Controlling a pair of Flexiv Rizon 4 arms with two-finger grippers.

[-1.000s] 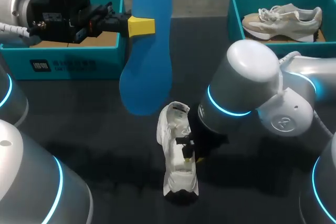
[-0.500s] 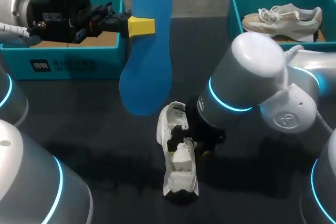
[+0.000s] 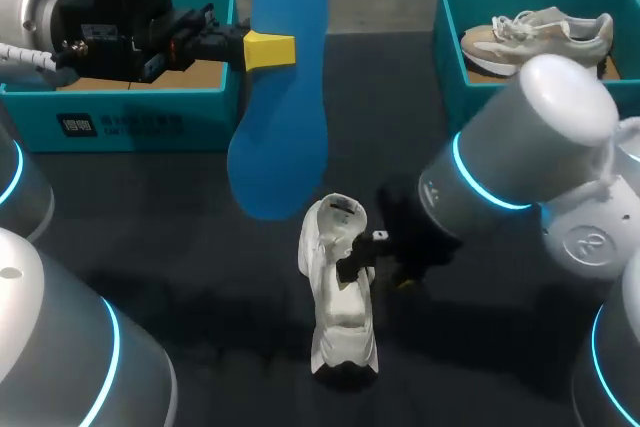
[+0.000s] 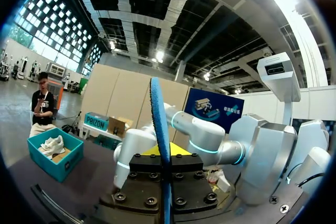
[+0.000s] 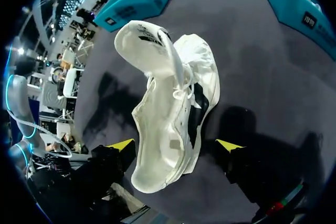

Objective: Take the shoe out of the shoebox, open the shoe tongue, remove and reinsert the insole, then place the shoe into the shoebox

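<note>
A white shoe lies on the black table, its tongue pulled up. My right gripper is right beside it, open. In the right wrist view the shoe sits between the spread fingers of the right gripper, one yellow fingertip on each side, neither pressing it. My left gripper hangs above the table's far left, shut on the blue insole, which stands upright. The left wrist view shows the insole edge-on in the left gripper.
A teal shoebox stands at the back left under my left arm. A second teal shoebox at the back right holds a beige shoe. Bare black table surrounds the white shoe.
My right gripper has opened and let go of the white shoe, and the arm has risen a little. The left arm and insole have not moved.
</note>
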